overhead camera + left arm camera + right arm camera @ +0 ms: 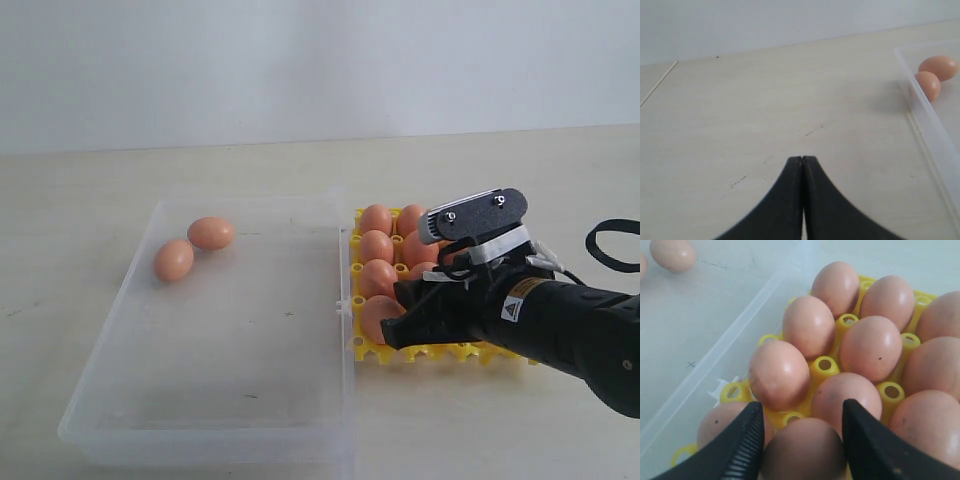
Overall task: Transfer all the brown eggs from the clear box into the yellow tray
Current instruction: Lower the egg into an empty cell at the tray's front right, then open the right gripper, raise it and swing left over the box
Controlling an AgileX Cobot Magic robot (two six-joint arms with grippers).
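Two brown eggs (211,233) (173,260) lie side by side in the far left corner of the clear box (200,440); the left wrist view shows them (938,67) behind the box wall (930,130). The yellow tray (450,353), right of the box, holds several eggs (809,325). My right gripper (395,325) is low over the tray's front row, its fingers on both sides of one brown egg (802,450) and touching it. My left gripper (802,159) is shut and empty over bare table, left of the box, and out of the exterior view.
The box's right rim (342,300) runs right beside the tray's left edge. A black cable loop (610,245) arcs behind the right arm. A pale wall (300,60) stands behind the table.
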